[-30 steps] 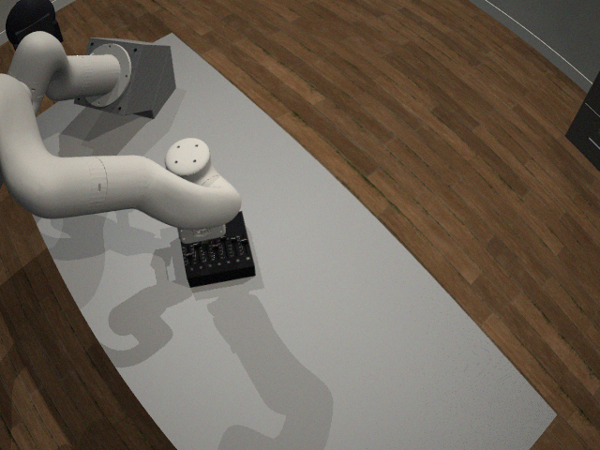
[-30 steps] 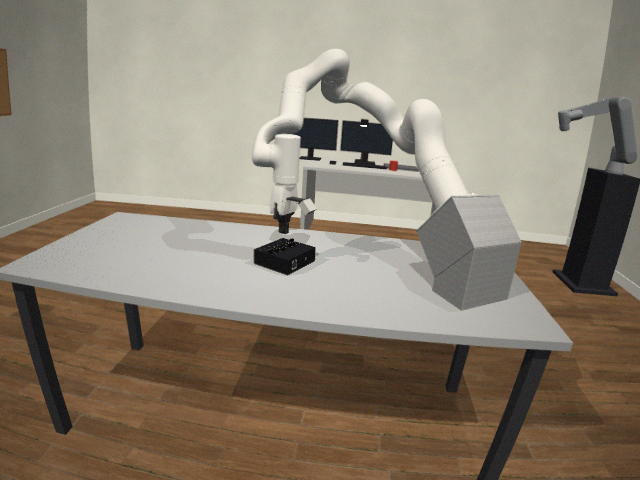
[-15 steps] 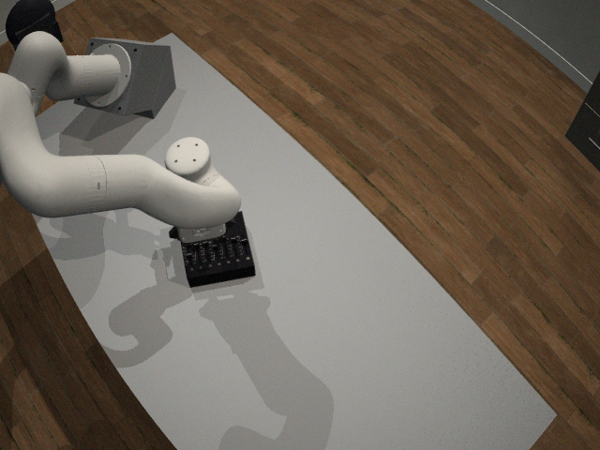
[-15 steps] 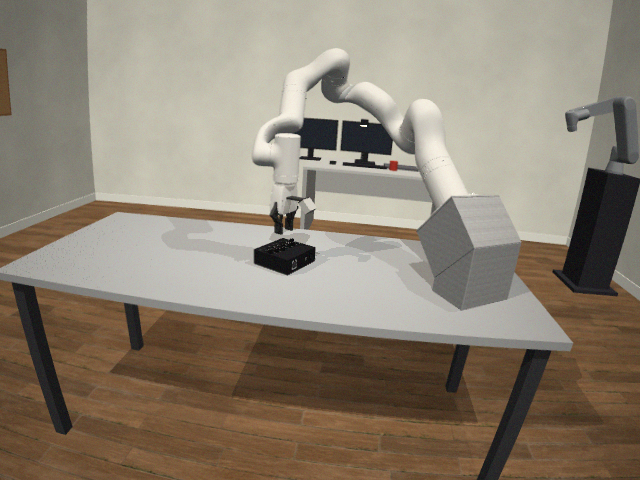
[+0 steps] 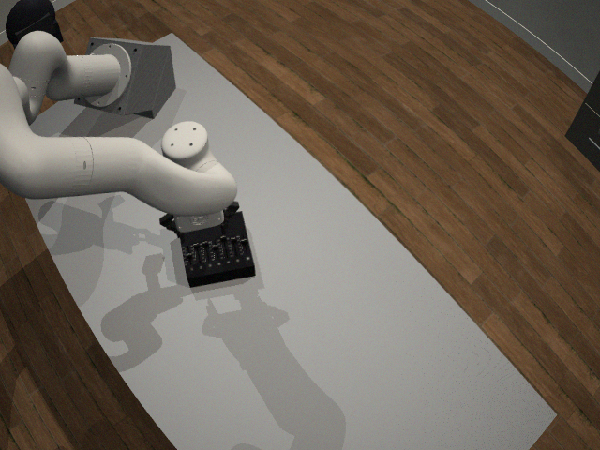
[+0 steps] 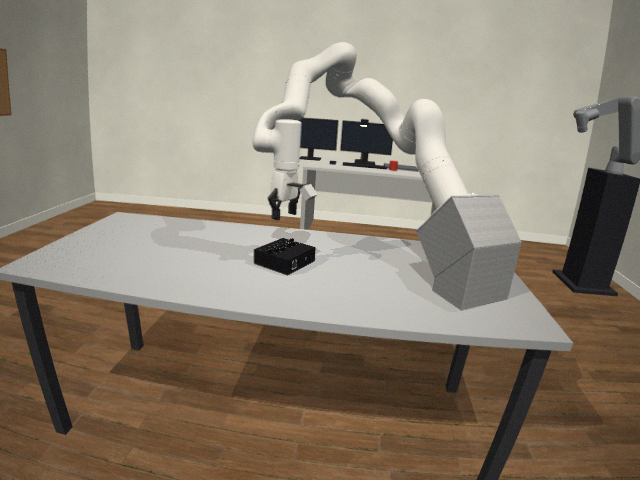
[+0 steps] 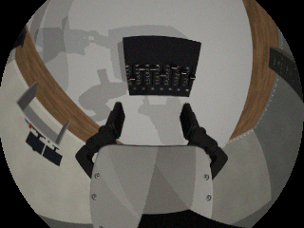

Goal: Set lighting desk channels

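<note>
Claw: the gripper is wide open, with nothing in it
Claw spot: up in the air, well above the black box
Fingers: two dark ones, far apart
Lighting desk: flat on the gray table, near the middle
Faders: a row of small sliders, too tiny to read
Arm base: gray block, at the table's right end

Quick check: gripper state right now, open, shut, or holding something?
Gripper: open, fingers spread wide, holding nothing, raised above the lighting desk.
</note>
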`<state>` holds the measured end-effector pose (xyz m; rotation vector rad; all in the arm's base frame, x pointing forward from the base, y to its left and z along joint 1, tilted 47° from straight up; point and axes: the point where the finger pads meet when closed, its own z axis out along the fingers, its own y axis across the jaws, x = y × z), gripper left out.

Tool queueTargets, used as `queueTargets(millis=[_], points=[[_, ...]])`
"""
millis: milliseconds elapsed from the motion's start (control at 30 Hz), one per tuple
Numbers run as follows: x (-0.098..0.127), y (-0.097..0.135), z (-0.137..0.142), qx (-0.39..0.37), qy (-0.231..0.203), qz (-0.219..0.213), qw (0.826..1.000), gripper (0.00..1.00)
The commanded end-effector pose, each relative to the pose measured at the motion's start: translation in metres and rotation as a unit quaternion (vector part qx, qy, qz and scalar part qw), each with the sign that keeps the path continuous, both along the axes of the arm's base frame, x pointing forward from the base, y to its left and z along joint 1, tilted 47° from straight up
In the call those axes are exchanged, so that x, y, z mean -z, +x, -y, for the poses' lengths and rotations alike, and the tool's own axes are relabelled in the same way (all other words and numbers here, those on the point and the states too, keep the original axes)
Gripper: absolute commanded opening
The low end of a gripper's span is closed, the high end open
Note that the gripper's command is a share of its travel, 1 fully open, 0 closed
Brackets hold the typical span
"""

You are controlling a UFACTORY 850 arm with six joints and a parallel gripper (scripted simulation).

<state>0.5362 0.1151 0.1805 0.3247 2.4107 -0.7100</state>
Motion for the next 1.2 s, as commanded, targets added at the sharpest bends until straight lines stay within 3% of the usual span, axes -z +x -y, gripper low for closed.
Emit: queueTargets(millis=[0,1167], points=[[-0.0135,-0.0089,-0.0109,0.000,0.000,0.000,1.000,1.00],[-0.0223,-0.0151,-0.0182,0.000,0.000,0.000,1.000,1.00]])
